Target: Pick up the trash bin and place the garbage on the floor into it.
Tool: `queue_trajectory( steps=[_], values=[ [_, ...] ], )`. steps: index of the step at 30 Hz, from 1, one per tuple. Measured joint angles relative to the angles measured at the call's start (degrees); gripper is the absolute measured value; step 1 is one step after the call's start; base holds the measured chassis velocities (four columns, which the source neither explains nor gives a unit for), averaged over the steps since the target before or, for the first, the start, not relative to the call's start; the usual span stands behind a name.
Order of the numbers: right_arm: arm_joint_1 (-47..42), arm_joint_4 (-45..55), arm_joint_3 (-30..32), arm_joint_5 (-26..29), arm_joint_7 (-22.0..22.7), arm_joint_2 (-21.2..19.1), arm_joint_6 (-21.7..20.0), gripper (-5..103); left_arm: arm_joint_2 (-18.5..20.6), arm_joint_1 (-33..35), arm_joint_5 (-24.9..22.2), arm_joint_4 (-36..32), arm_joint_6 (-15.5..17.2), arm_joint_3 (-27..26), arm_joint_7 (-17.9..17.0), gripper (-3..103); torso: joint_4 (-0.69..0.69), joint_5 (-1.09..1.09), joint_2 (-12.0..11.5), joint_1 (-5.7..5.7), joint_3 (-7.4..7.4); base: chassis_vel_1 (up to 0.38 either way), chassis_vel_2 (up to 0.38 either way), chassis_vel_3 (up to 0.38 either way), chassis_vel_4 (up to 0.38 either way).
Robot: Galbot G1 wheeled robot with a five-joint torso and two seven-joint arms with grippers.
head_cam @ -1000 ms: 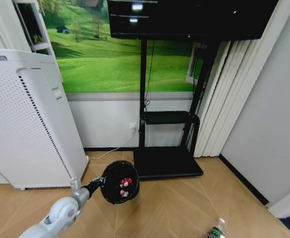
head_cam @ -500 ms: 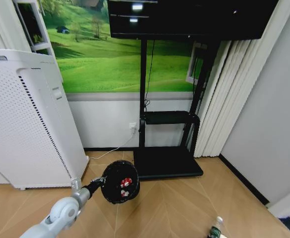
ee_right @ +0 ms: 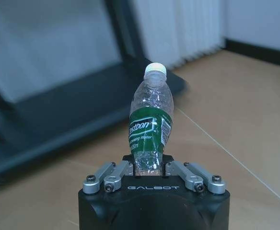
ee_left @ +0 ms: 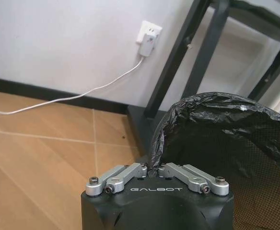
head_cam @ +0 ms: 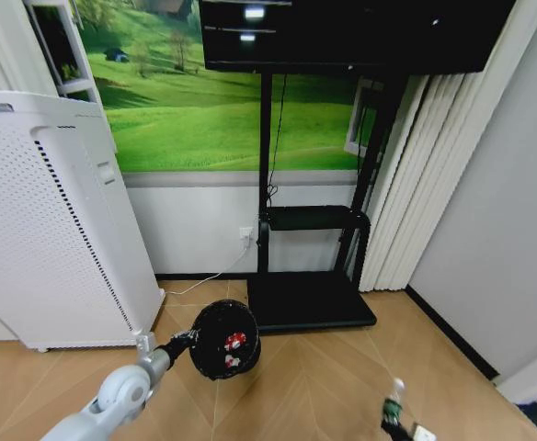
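Raised since before, right end effector (ee_right: 148, 168) grips the bottle (ee_right: 150, 124) upright; left end effector (ee_left: 154, 168) pinches the trash bin (ee_left: 226, 139) rim.

A tall white air purifier (head_cam: 52, 230) with a perforated front stands by the wall, below a green meadow mural (head_cam: 213, 110). Beside it a black stand (head_cam: 310, 299) with a flat base and a small shelf carries a dark screen (head_cam: 351, 35). A white cable (ee_left: 68, 96) runs to a wall socket (ee_left: 148, 34), and pale vertical blinds (head_cam: 416, 184) hang beyond the stand.
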Motion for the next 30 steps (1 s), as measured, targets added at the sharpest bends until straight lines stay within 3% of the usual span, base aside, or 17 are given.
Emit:
queue_trajectory(
  steps=[8,13,17,19,23,27,30],
  values=[
    [-2.94,10.67,-1.8,-3.37,-9.97,-2.35,3.7,25,-1.93,-5.32,-0.01,6.51,0.63,5.0,1.26,3,-0.03,-0.04,0.0,0.0,0.0,0.0,0.0,0.0,0.0],
    [-3.74,12.94,-3.03,-12.16,-18.61,-1.14,13.2,25,-1.74,-14.28,-0.24,12.95,0.98,14.27,4.97,3,-0.04,0.0,0.0,0.01,0.0,0.0,0.0,0.0,0.0],
    [-3.75,14.42,-3.87,-13.07,-20.72,-0.72,14.76,25,-2.39,-19.7,-0.29,15.94,0.98,19.55,6.97,3,-0.03,-0.01,0.0,0.0,0.01,0.0,0.0,0.0,0.0],
    [-3.09,15.91,-4.56,-13.27,-21.74,-0.61,15.18,25,-3.77,-26.34,-0.33,18.82,0.95,26.88,8.73,3,-0.02,-0.01,0.0,0.01,0.01,0.0,0.0,0.0,0.0],
    [-2.29,16.64,-5.03,-13.39,-21.95,-0.6,15.56,25,-5.76,-31.75,-0.52,21.13,0.83,32.42,9.73,3,-0.04,0.0,0.0,0.01,0.01,0.0,0.0,0.0,0.0],
    [-1.87,18.28,-5.82,-13.19,-22.37,-0.71,15.65,25,-10.95,-39.52,-1.17,25.87,0.41,40.55,10.87,3,-0.05,0.0,0.0,0.01,0.01,0.0,0.0,0.0,0.0],
    [-1.96,18.76,-6.11,-13.19,-22.71,-0.6,15.73,25,-13.38,-41.72,-1.26,27.83,0.22,43.14,11.1,3,-0.03,0.0,0.0,0.01,0.01,0.0,0.0,0.0,0.0]
  ],
)
